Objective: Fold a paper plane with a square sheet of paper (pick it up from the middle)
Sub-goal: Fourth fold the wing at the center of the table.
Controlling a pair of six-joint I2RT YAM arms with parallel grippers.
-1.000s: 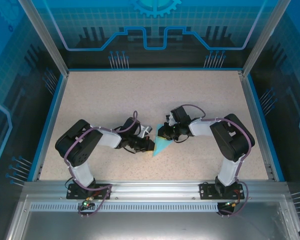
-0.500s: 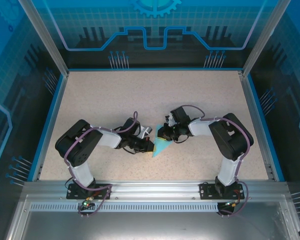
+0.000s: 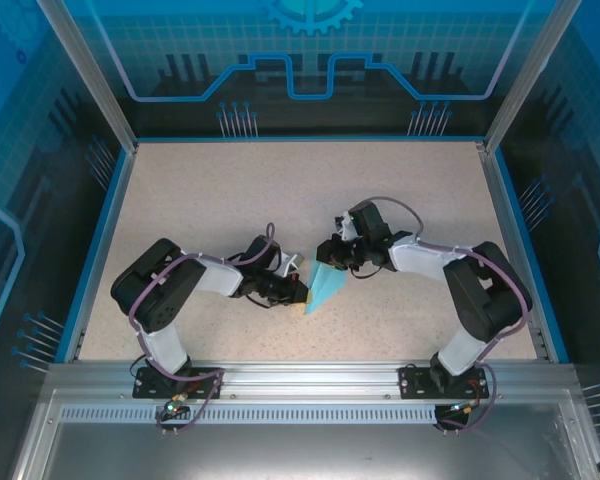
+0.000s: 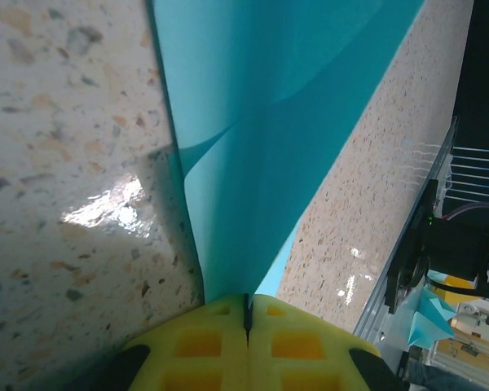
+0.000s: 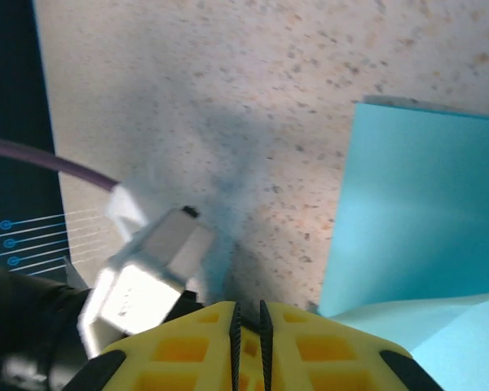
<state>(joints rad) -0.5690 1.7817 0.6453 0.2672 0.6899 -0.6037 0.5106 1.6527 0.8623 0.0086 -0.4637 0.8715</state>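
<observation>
**Work surface.** The speckled beige table [image 3: 230, 190] carries one light-blue paper sheet [image 3: 325, 288], folded into a pointed wedge. It lies midway between the left and right edges and nearer the near edge than the far edge. Its tip points toward the near edge.

**Left gripper.** The left gripper [image 3: 301, 292] is at the left side of the paper sheet. In the left wrist view, the yellow pads [image 4: 204, 342] of the left gripper [image 4: 246, 314] are pressed together. They press down on the paper sheet [image 4: 261, 122] near its tip.

**Right gripper.** The right gripper [image 3: 329, 261] is at the far end of the paper sheet. In the right wrist view, the pads of the right gripper [image 5: 246, 322] stand narrow, with a thin slit between them and nothing in it. The paper sheet [image 5: 424, 204] lies just beside them. Whether they touch cannot be told.
</observation>
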